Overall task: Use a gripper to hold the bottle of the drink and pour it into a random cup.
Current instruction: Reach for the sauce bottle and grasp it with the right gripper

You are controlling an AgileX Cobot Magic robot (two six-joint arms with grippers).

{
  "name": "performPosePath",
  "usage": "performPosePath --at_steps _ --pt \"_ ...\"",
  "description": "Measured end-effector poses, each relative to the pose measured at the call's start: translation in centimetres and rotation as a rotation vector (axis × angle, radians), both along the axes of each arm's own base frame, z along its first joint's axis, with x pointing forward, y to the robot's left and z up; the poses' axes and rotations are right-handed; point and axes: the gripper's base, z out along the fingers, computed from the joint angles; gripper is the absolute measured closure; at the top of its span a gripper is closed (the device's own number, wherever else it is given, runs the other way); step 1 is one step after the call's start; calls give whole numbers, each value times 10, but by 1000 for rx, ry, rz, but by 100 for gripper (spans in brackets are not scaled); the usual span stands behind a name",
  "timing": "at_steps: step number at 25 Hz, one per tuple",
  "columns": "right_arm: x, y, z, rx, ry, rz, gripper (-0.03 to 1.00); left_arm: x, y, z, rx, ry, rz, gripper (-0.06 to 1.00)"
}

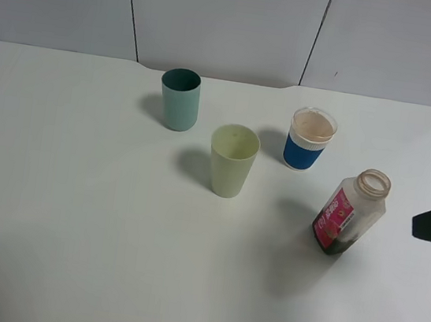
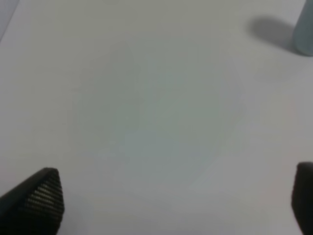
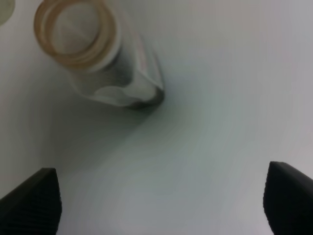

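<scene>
Near the uncapped drink bottle [image 1: 350,213] on the bench [image 1: 71,229], right gripper [image 3: 161,188] fingers stand released and empty; left gripper [image 2: 176,188] likewise.

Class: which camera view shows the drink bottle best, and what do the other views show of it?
The exterior high view: the bottle stands whole, with pink-red label, dark liquid and open neck. The right wrist view shows the bottle blurred, from above. The left wrist view shows none of it.
</scene>
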Motion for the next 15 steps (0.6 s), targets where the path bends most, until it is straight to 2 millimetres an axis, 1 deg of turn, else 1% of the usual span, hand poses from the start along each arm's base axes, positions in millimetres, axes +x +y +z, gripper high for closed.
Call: performPosePath --at_steps 6,11,15 --pt "14 13 -16 18 16 43 16 0 0 0 0 0 0 2" --pt "25 17 -43 24 38 6 16 0 0 0 0 0 0 2" --pt "27 20 -64 8 54 5 16 0 0 0 0 0 0 2"
